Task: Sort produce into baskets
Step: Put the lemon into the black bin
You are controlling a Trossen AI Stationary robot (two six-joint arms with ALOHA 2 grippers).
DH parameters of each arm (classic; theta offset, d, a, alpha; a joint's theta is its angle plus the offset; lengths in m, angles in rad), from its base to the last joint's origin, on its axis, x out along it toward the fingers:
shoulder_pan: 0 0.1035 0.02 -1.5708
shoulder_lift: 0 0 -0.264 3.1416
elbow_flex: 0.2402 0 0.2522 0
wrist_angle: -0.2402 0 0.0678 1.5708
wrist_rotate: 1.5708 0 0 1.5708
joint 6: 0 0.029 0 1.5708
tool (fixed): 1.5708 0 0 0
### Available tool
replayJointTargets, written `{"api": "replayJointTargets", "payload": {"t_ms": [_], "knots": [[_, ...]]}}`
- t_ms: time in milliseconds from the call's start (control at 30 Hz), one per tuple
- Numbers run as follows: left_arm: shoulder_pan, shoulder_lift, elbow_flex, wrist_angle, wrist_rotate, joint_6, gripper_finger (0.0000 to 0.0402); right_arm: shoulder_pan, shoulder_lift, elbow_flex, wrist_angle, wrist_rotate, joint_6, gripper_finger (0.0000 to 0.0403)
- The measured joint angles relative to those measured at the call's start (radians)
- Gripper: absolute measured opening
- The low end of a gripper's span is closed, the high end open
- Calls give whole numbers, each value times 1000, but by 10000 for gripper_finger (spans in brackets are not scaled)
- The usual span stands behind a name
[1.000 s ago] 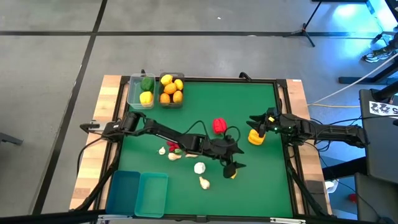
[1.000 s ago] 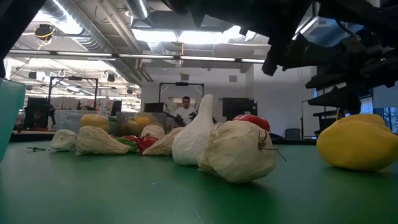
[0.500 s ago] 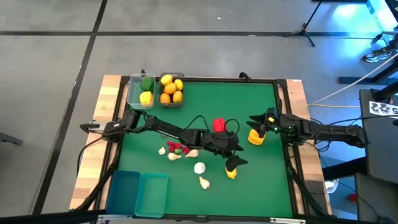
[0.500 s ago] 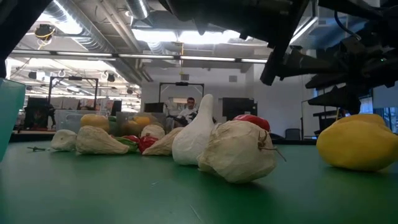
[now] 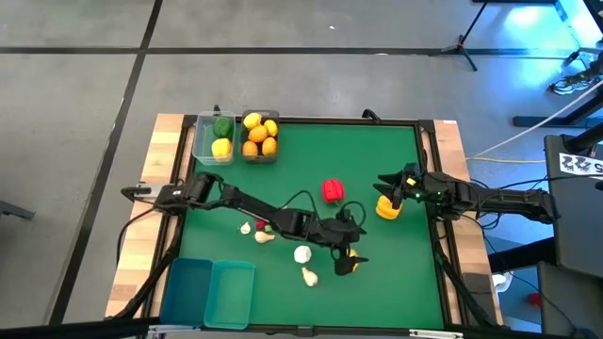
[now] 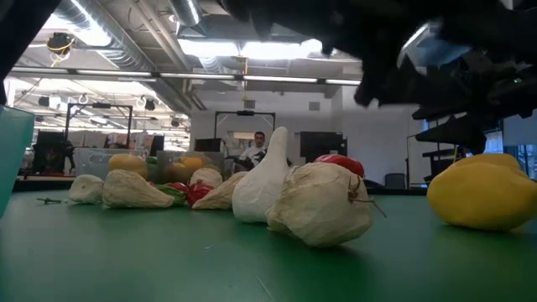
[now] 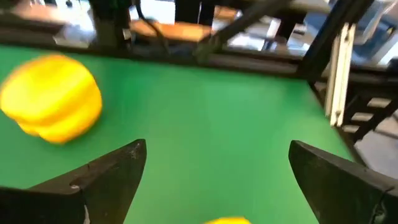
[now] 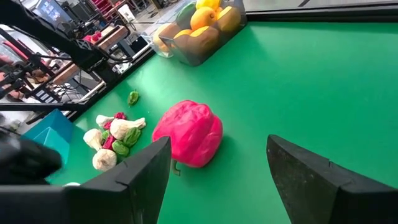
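My left gripper (image 5: 345,261) (image 7: 216,149) is open and hovers at the table's near middle, over a yellow lemon (image 7: 227,219) that shows only at the wrist view's edge between the fingers. The lemon (image 6: 482,193) rests on the green mat. My right gripper (image 5: 386,185) (image 8: 217,140) is open at the right, just beyond a yellow bell pepper (image 5: 386,209) (image 7: 51,98). It faces a red bell pepper (image 5: 332,190) (image 8: 187,132). Garlic bulbs (image 5: 302,253) and small chilies (image 5: 265,224) lie on the mat.
Two clear bins stand at the far left: one (image 5: 213,137) holds a green and a yellow pepper, the other (image 5: 259,137) holds oranges and lemons. Two teal bins (image 5: 209,292) stand at the near left corner. More garlic (image 5: 309,276) lies near the left gripper.
My left gripper first swung a little toward the far edge. It then came back toward the near left and now stands over the lemon. The lemon, peppers and garlic have stayed in place.
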Motion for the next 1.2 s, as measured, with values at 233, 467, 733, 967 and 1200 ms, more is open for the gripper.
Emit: {"api": "replayJointTargets", "payload": {"t_ms": [233,467,733,967,1200], "knots": [[-14,96,-1,-6,4,-134,391,0,0,0,0,0,0,261],[-29,157,-1,-1,-2,-180,390,0,0,0,0,0,-1,261],[-45,178,3,11,-29,-212,390,0,0,0,0,0,-2,261],[-47,179,3,11,-45,-225,390,0,0,0,0,0,-2,261],[-49,178,2,5,-47,-239,387,0,0,0,0,0,-2,261]]}}
